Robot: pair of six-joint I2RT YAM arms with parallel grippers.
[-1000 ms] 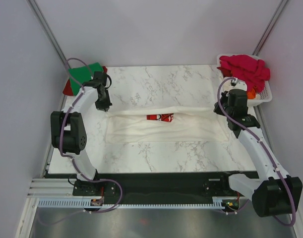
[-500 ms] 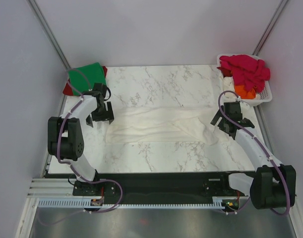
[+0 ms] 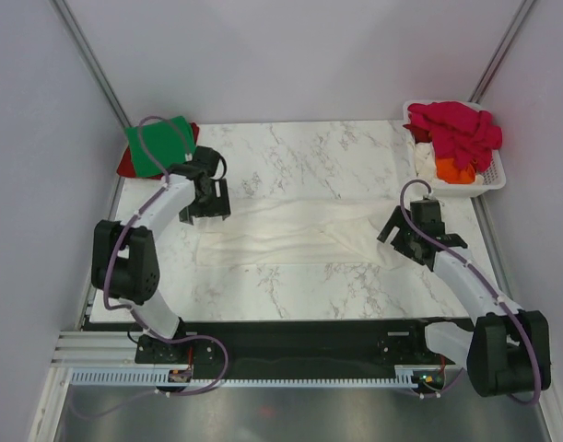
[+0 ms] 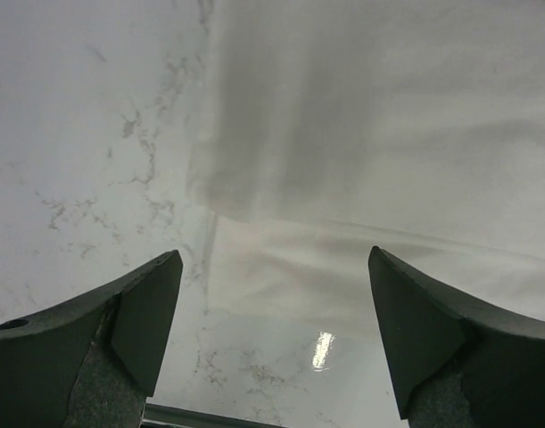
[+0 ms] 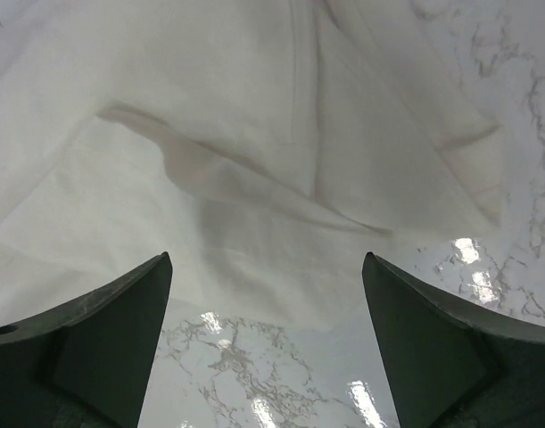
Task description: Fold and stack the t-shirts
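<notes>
Over L end of white t-shirt (image 3: pixel 290 235), left pincer (image 3: pixel 210 203) hangs low, arm bent fwd, jaws wide apart, empty. Right pincer (image 3: pixel 401 241) same at R end: apart, nothing held. Green t-shirt (image 3: pixel 157 145) on red t-shirt (image 3: pixel 124 168) far-L corner; basket (image 3: pixel 491 180) w/ magenta t-shirt (image 3: pixel 456 129) & orange t-shirt (image 3: pixel 454 170) far-R, both close to arms. White t-shirt flat mid-table (image 3: pixel 290 157), long axis L–R.

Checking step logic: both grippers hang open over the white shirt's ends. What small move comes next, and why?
Probably lower the left gripper and right gripper to pinch the ends of the white t-shirt. It lies as a long folded band, both sets of jaws open and empty above it, so another fold seems due.
</notes>
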